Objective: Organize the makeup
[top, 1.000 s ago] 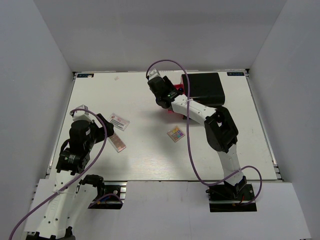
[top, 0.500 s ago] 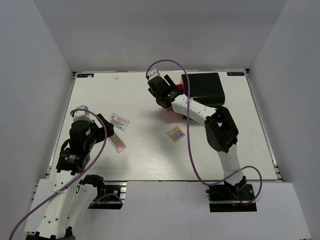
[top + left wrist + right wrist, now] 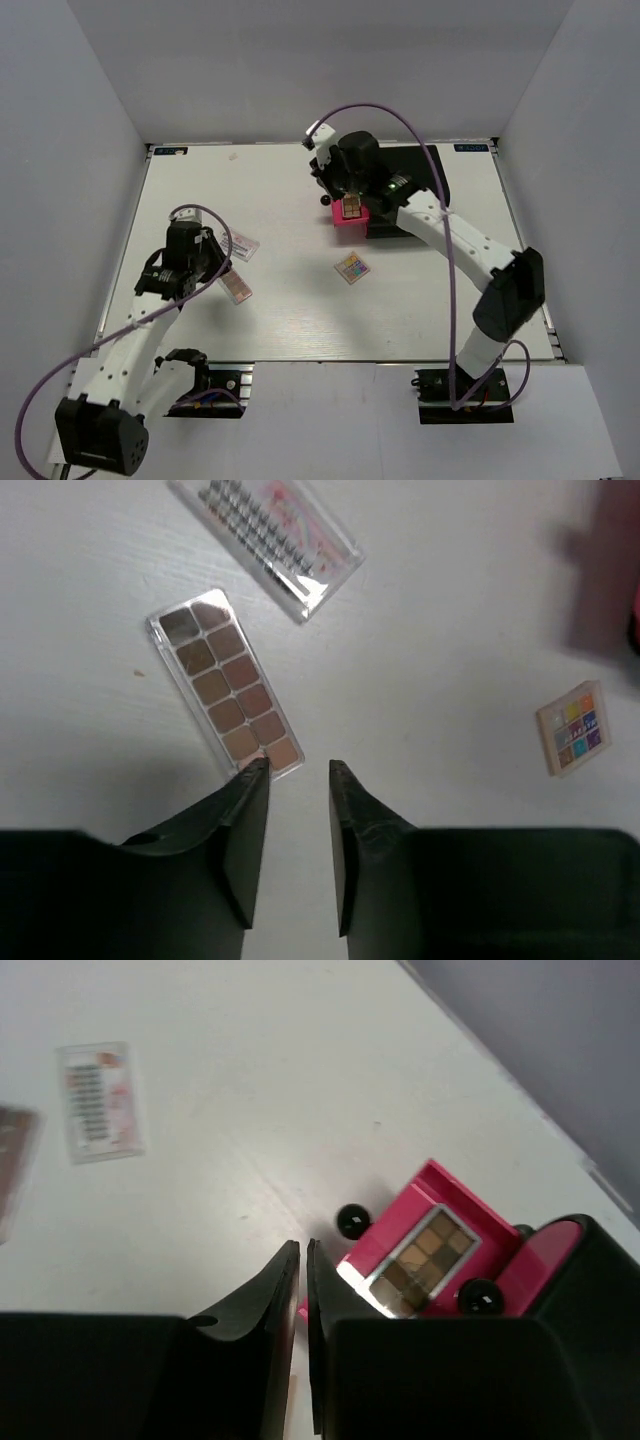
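The left tool [image 3: 298,768] hangs over the tabletop [image 3: 280,330] with its 2 fingers a little apart, and only bare white surface shows in the gap. A long brown palette [image 3: 225,685] lies flat just ahead of it, slanting away to the left. In the wrist view the palette's near corner meets the tip of the left-hand finger [image 3: 250,820] (whether they touch or the finger stands just above it, I cannot tell). Beyond the palette, and apart from it, lies a clear lash case [image 3: 265,535]. The square pastel palette [image 3: 572,728] sits well off to the tool's right.

The right tool [image 3: 303,1248] is closed, its fingers together with only a thin slit between them, and it grips nothing. Its tips are over bare tabletop. Just to their right a pink drawer [image 3: 465,1200] stands pulled out of the black drawer box [image 3: 410,170]. A second brown palette [image 3: 420,1250] lies flat inside that drawer, near the tool but not between its fingers. 2 black knobs [image 3: 352,1221] show on the drawer fronts, and 1 of them is just beside the fingertips.
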Tool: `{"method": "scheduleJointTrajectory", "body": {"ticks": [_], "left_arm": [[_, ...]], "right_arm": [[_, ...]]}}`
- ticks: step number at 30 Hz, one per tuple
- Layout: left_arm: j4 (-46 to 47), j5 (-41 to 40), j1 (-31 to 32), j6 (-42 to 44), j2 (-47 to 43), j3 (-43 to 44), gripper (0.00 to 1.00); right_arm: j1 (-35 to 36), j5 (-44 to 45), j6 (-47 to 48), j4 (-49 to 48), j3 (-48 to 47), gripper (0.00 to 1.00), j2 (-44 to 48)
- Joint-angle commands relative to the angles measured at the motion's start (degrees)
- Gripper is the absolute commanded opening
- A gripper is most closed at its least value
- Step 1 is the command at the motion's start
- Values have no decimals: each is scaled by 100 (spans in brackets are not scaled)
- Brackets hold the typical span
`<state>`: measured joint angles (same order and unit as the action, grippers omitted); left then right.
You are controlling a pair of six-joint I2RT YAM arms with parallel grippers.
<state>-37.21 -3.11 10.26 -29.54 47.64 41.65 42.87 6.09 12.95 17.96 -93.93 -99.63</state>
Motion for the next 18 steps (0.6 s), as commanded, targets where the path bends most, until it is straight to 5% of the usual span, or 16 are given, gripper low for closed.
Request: {"method": "scheduleJointTrajectory", "body": {"ticks": [1,2,3,6,10,18], "left_arm": [[74,267,29,-245,438,-69,42],[91,285,29,-315,761,-78,47],[91,302,29,-324,930,-52,51],[-75,233,29,-368,1570,141,68],[-164,-109,29,-368,2029,369,87],[-102,-330,29,-421,3304,827,92]], "right_arm": [[-130,-1758,50,392,462,13,391],[-226,-1873,32,419,716,19,540],[-261,-1944,6,428,857,39,603],[-481,-2207,-82,314,1411,63,892],[-762,-2454,-196,51,2018,69,1279],[-1351,-3042,-468,-152,2370,73,2017]]}}
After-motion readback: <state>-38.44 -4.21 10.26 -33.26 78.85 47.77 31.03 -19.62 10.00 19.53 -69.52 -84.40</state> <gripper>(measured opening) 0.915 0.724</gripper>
